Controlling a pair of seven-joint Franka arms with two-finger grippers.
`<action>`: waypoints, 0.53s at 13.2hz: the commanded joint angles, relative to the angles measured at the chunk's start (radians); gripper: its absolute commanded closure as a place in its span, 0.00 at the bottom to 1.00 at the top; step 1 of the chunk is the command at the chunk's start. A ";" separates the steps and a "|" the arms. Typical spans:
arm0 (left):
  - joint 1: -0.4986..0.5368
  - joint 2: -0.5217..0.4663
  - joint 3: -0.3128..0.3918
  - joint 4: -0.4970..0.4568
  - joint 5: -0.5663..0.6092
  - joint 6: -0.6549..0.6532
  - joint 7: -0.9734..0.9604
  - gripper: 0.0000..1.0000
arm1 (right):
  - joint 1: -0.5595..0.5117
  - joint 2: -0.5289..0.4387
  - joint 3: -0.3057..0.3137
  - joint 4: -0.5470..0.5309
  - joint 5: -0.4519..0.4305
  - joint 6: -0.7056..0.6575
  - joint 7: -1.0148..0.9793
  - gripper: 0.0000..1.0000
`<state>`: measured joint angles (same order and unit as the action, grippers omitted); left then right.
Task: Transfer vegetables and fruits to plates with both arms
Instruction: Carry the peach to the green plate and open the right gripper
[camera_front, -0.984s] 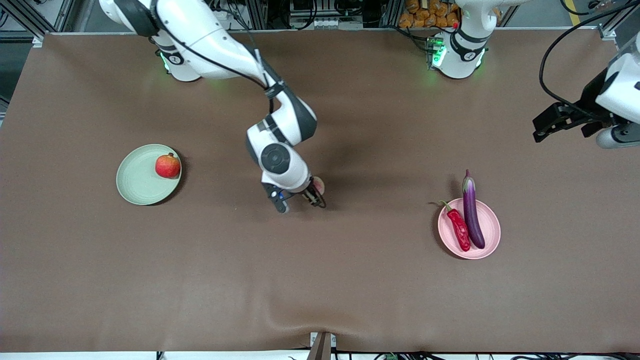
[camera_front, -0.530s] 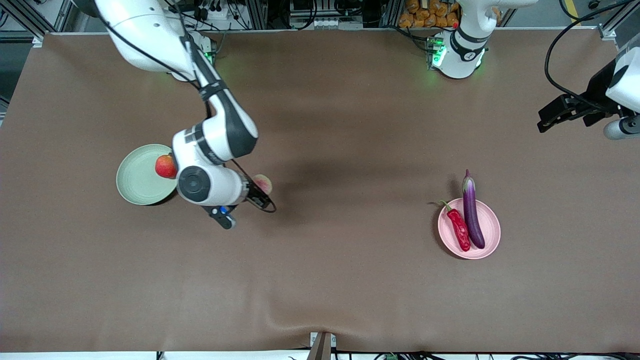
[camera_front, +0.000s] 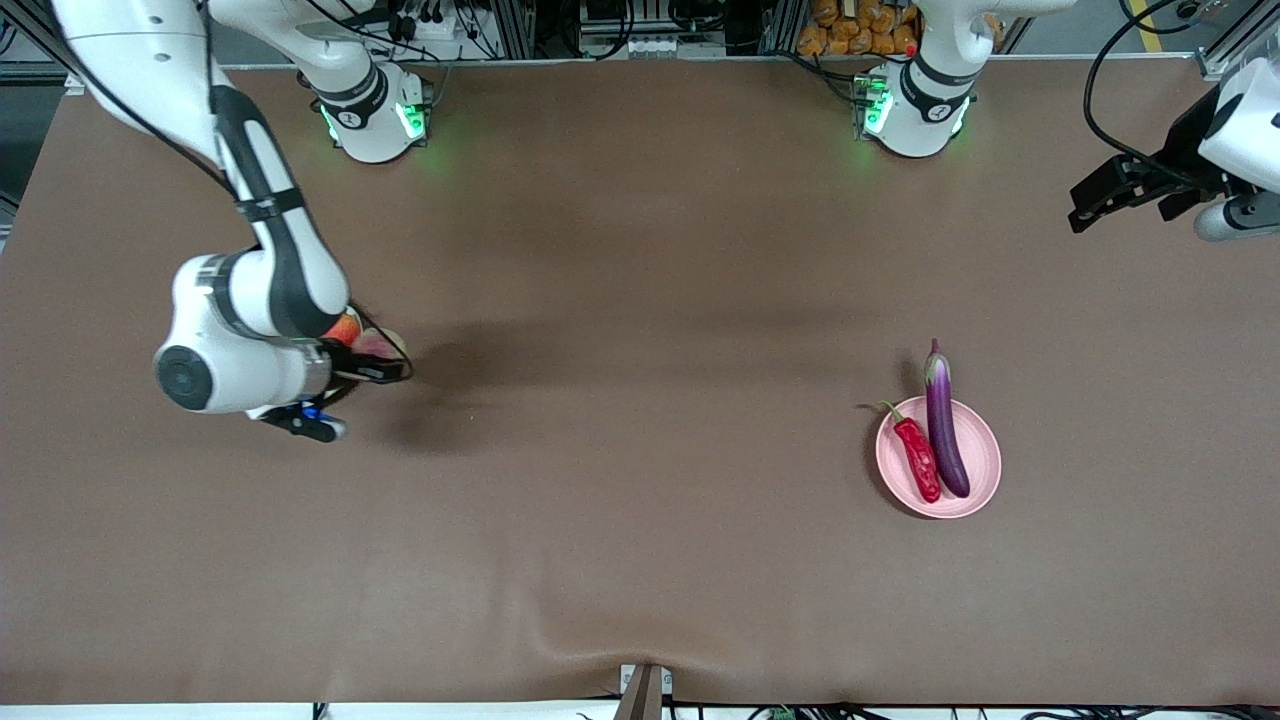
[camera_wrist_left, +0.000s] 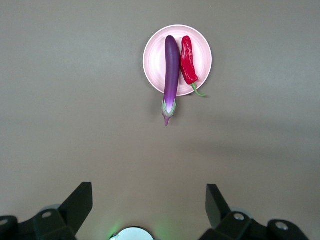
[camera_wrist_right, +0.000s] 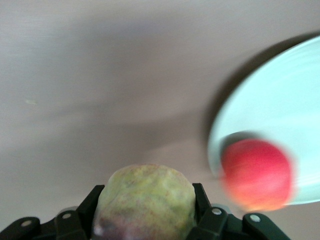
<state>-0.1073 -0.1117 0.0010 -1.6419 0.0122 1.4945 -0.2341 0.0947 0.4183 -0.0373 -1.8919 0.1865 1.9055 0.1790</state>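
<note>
My right hand (camera_wrist_right: 145, 220) pinched the peach (camera_wrist_right: 144, 202) (pomegranate (camera_wrist_right: 256, 174) on the green plate (camera_wrist_right: 280, 117), at two o'clock); my left hand (camera_wrist_left: 149, 207) waited spread, above the counter (camera_front: 640, 560).

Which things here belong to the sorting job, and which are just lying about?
Part of the job:
- peach, held in the right hand
- pomegranate on the green plate
- eggplant and chili on the pink plate
- left hand, open, waiting

Just lying about:
- orange items past the table's edge
</note>
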 joint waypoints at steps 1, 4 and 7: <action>-0.002 -0.032 -0.001 -0.035 -0.012 0.009 0.013 0.00 | -0.116 -0.043 0.017 -0.038 -0.073 -0.010 -0.255 1.00; -0.003 -0.032 -0.007 -0.033 -0.012 0.009 0.013 0.00 | -0.246 -0.023 0.017 -0.020 -0.073 0.000 -0.540 1.00; 0.000 -0.029 -0.010 -0.032 -0.011 0.010 0.013 0.00 | -0.277 0.022 0.017 -0.042 -0.073 0.035 -0.553 0.99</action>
<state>-0.1084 -0.1197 -0.0071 -1.6537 0.0122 1.4954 -0.2342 -0.1763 0.4260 -0.0404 -1.9053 0.1311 1.9067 -0.3601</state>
